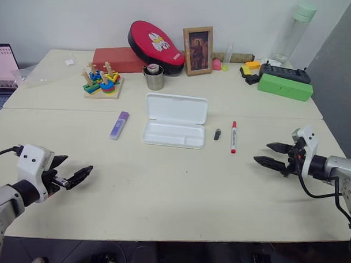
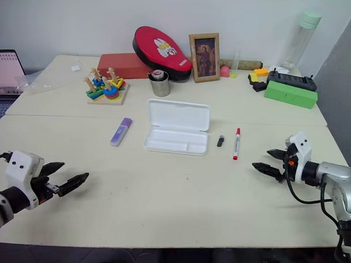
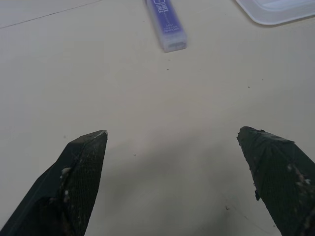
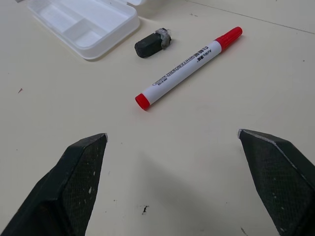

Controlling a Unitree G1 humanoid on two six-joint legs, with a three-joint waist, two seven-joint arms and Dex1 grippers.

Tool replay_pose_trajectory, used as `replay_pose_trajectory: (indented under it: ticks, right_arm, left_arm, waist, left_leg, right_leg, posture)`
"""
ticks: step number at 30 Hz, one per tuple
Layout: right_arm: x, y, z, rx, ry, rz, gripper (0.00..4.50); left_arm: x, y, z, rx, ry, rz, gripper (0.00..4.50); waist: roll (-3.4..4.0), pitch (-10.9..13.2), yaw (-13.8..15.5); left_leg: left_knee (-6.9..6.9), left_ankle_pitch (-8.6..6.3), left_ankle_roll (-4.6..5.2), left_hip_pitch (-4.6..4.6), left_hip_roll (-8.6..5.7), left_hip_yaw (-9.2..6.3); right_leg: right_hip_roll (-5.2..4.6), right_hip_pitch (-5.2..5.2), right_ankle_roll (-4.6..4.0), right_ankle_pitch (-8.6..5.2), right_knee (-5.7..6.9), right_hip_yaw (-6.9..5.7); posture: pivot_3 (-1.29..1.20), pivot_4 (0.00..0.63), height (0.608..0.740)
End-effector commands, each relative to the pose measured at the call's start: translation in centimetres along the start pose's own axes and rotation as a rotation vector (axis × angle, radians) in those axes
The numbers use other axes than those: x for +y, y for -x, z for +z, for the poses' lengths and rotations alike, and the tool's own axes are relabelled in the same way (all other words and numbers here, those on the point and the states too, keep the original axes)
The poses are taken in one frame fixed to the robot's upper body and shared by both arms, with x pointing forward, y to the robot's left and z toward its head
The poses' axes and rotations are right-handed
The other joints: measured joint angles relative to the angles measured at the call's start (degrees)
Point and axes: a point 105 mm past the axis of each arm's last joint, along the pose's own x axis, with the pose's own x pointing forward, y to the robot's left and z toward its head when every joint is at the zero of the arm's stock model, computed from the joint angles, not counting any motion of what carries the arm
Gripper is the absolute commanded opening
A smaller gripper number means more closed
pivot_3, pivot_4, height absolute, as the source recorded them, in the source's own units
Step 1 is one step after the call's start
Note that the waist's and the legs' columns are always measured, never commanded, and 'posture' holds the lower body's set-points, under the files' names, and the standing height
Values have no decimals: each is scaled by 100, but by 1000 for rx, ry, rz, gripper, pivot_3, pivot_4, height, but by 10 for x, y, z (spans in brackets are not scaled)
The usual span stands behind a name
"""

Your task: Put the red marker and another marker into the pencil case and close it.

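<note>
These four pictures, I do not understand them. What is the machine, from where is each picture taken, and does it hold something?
A two-armed robot. Two pictures come from its head, looking down at the table. The other two come from cameras on its wrists, looking along the black fingers. The left gripper and the right gripper are both open and hold nothing. On the table lie the open white pencil case, the purple marker to its left, and a small black object and the red marker to its right.

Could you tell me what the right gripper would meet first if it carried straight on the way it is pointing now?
Probably the red marker: the open right gripper points across bare table straight at it. Just beyond lie the small black object and the open pencil case. Height is unclear, so it might pass above.
</note>
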Motion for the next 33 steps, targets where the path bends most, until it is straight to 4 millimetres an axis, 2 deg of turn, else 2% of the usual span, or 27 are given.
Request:
replay_pose_trajectory:
  ticks: [1, 12, 25, 33]
  right_arm:
    - [-1, 7, 9, -11, 33, -3, 4464]
    - [-3, 7, 7, -12, 30, -6, 4464]
    - [-2, 11, 6, -13, 23, -16, 4464]
    - [1, 15, 0, -7, 13, -26, 4464]
  left_arm:
    - [5, 7, 13, -19, -41, 10, 4500]
    - [4, -2, 21, -21, -50, -14, 4500]
    - [-5, -11, 16, -12, -59, -60, 4500]
    - [-3, -12, 15, -5, -62, -69, 4500]
  waist:
    - [0, 0, 0]
    - [0, 0, 0]
    - [0, 0, 1]
    - [0, 0, 1]
  left_leg:
    - [0, 0, 0, 0, 0, 0]
    - [0, 0, 0, 0, 0, 0]
    - [0, 0, 0, 0, 0, 0]
    - [1, 0, 0, 0, 0, 0]
  right_leg:
    - [0, 0, 0, 0, 0, 0]
    - [0, 0, 11, 7, 0, -1]
    - [0, 1, 14, 9, 1, -1]
    - [1, 1, 28, 16, 2, -1]
  posture:
    - [0, 150, 740]
    - [0, 150, 740]
    - [0, 150, 740]
    - [0, 150, 740]
